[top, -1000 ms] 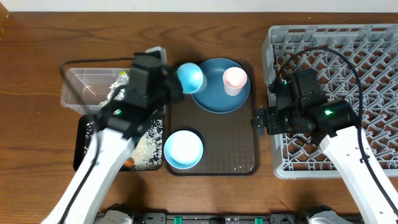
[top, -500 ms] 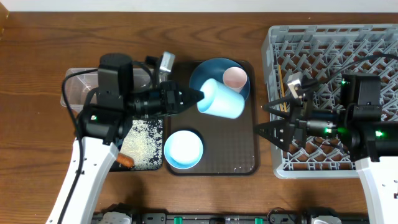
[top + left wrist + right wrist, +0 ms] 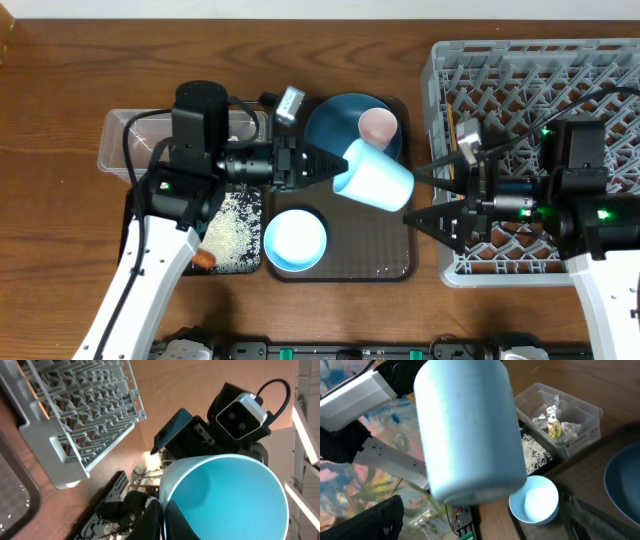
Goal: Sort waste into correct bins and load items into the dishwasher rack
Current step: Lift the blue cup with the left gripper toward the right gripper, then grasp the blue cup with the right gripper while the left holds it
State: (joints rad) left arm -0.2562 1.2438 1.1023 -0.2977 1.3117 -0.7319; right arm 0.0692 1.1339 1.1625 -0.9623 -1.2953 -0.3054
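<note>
Wooden desk [image 3: 60,100] seen from above, two robot arms meeting over a brown serving tray [image 3: 370,250].
Left pincer [image 3: 335,170] is clamping shut on the rim of the light blue cup [image 3: 375,178], holding it sideways in the air above the tray. Right pincer [image 3: 410,194] is gaping wide around the cup's closed base; contact is hard to judge. Left wrist view is showing the cup's glossy turquoise inside, right wrist view its matte outside, plus crumpled wrapper [image 3: 540,415] in the clear tub [image 3: 585,415]. Grey lattice rack [image 3: 600,90] is running off the right edge.
</note>
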